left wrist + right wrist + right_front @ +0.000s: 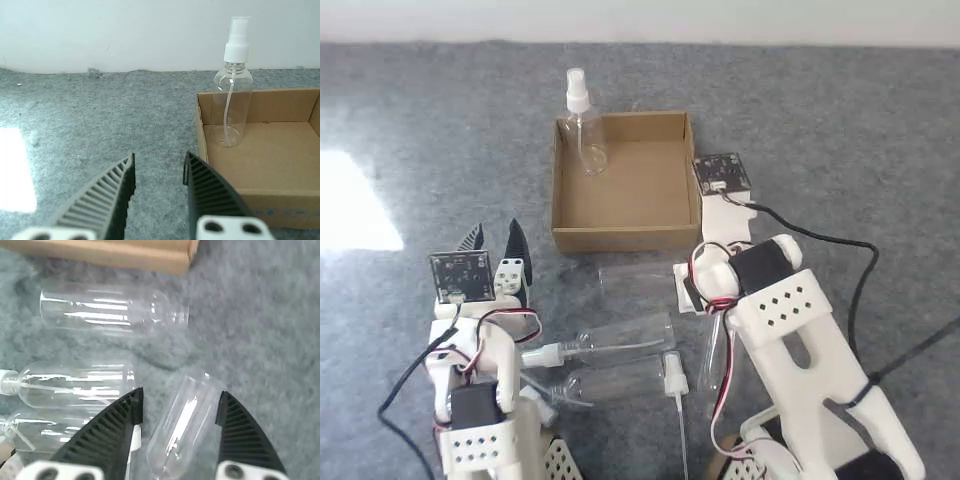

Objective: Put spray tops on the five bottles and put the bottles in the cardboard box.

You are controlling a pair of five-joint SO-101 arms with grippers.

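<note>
Right wrist view: right gripper point(180, 395) spread wide, hovering above a bottle point(175, 440) lying on the felt point(260, 330), lower centre-right of the high view. An off-centre squeeze could send that slick cylinder rolling away! Left gripper point(159, 157) gapes empty near the box point(260, 200).

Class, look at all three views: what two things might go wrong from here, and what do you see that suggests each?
1. The right tool hovers open above a round clear bottle lying on the mat; closing might roll it into the neighbouring bottle.
2. The capped bottle stands taller than the cardboard box wall; a later drop-in may topple it.
</note>
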